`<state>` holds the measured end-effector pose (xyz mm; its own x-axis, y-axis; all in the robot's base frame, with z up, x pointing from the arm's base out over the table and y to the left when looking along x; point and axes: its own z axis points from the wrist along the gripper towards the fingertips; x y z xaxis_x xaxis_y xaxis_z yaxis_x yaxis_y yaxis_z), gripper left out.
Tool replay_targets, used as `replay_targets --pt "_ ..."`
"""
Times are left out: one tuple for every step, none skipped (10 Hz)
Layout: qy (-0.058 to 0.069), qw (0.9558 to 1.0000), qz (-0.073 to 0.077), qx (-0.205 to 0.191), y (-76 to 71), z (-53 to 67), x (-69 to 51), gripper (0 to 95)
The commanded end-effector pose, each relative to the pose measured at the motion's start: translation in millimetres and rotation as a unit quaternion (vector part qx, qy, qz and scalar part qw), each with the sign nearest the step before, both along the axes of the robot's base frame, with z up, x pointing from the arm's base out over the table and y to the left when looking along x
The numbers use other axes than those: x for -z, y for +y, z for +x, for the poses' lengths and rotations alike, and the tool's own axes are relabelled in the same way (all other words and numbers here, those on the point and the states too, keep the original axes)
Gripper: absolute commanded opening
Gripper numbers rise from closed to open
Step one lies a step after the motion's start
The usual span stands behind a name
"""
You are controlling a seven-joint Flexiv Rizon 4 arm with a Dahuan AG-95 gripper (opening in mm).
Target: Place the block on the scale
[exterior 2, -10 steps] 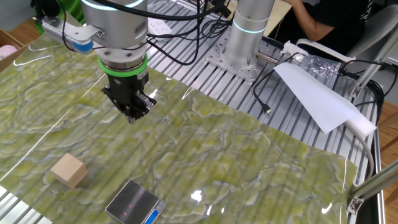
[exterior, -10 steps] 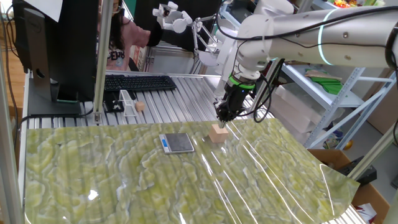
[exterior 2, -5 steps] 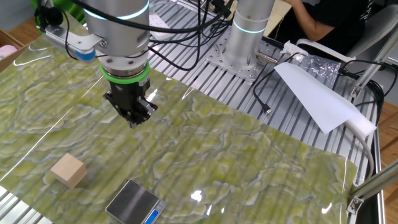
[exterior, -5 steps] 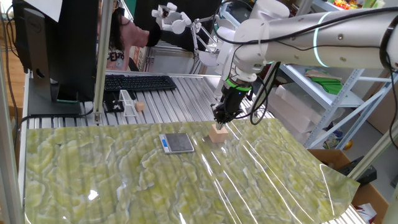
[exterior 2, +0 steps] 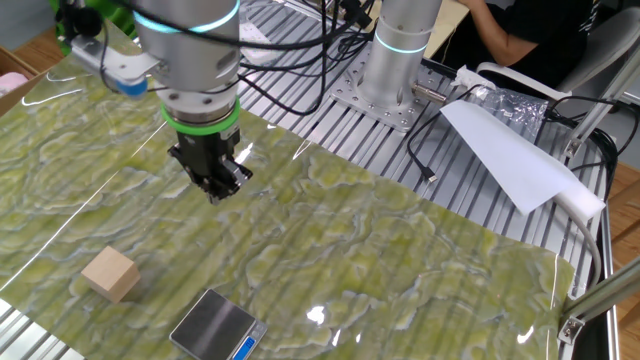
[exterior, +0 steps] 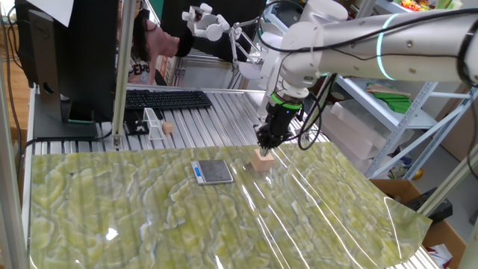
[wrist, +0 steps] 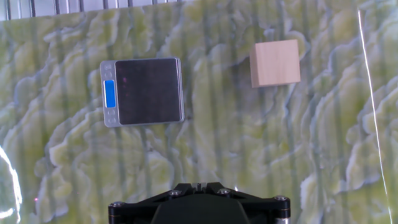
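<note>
Two task items lie on the green-and-cream marbled mat (exterior 2: 420, 260) that covers the slatted aluminium worktop (exterior: 224, 112); the mat gives both a flat, level seat. The white robot arm with a lit teal ring (exterior: 388, 45) reaches over the mat and carries the black two-finger tool (exterior 2: 212, 185) pointing straight down, raised clear of the surface.

In the hand view, the small flat square digital scale with dark grey plate and blue front strip (wrist: 143, 91) sits at 10 o'clock of centre, and the small light tan wooden cube block (wrist: 275, 63) at 2 o'clock, well apart, with bare mat between them. The block is not yet on the scale. Both stand square to one another, which favours a straight lateral transfer.

Tool state: fingers fully closed together, holding nothing. Judgement: the tool must open before it can grasp the block.

Limits of view:
- Hand view shows the tool's closed fingers only at the bottom edge; the fingertips are in view.
- Scale display is too small to read.
- In the fixed view from the worktop's front, the tool overlaps the block's far side; contact cannot be determined there.
</note>
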<state>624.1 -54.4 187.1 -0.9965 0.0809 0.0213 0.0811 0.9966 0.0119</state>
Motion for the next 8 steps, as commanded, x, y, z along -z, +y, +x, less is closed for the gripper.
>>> replay_targets --pt "-0.005 0.9998 -0.001 0.021 -0.3 -1.7 0.0 0.0" --pt "-0.005 0.9997 -0.001 0.025 -0.3 -1.7 0.0 0.0" --pt "-0.006 0.9997 0.0 0.024 -0.3 -1.7 0.0 0.0" --pt "-0.006 0.9997 0.0 0.025 -0.3 -1.7 0.0 0.0" --pt "-0.007 0.9996 0.0 0.026 -0.3 -1.7 0.0 0.0" --pt "-0.008 0.9997 0.0 0.024 -0.3 -1.7 0.0 0.0" --pt "-0.008 0.9999 -0.002 0.015 -0.3 -1.7 0.0 0.0" --pt "-0.007 0.9998 -0.003 0.017 -0.3 -1.7 0.0 0.0"
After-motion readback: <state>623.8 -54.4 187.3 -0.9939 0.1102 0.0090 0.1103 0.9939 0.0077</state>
